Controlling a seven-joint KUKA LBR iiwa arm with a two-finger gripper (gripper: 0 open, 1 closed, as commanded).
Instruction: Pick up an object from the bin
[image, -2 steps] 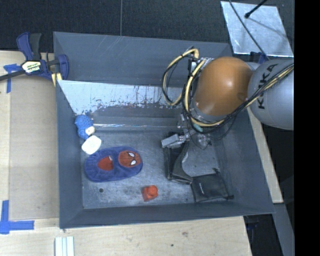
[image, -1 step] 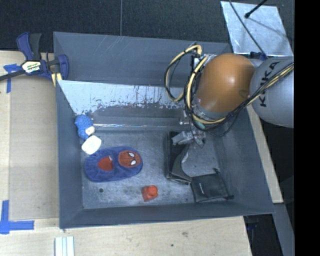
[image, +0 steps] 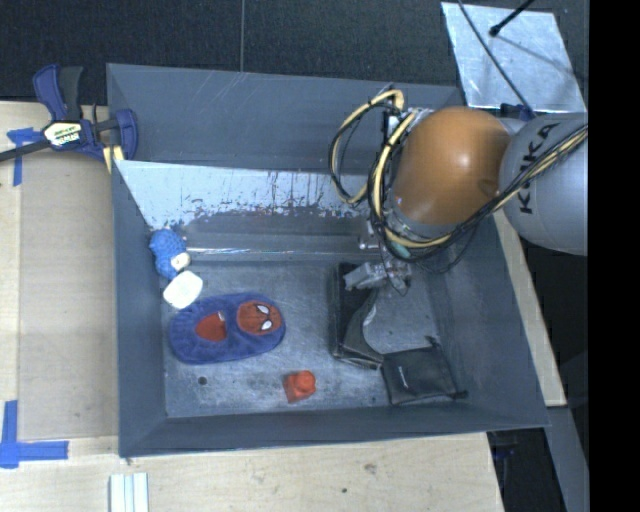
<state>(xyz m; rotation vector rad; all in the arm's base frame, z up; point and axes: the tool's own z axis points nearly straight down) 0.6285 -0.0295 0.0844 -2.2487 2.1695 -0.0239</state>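
My gripper (image: 383, 274) hangs under the arm's wrist in the right half of the bin, just above the top end of a black flat pouch-like thing (image: 352, 320) that lies lengthwise on the floor. A second black flat thing (image: 421, 376), like a wallet, lies just below and right of it, near the front wall. I cannot tell whether the gripper touches the upper black thing.
On the left of the floor lies a blue slipper with a red spider-mask face and a plain red patch left of it. Above it are a white and blue small toy (image: 176, 272). A small orange-red piece (image: 299, 385) sits near the front wall. The arm's orange dome and cables hang over the back right.
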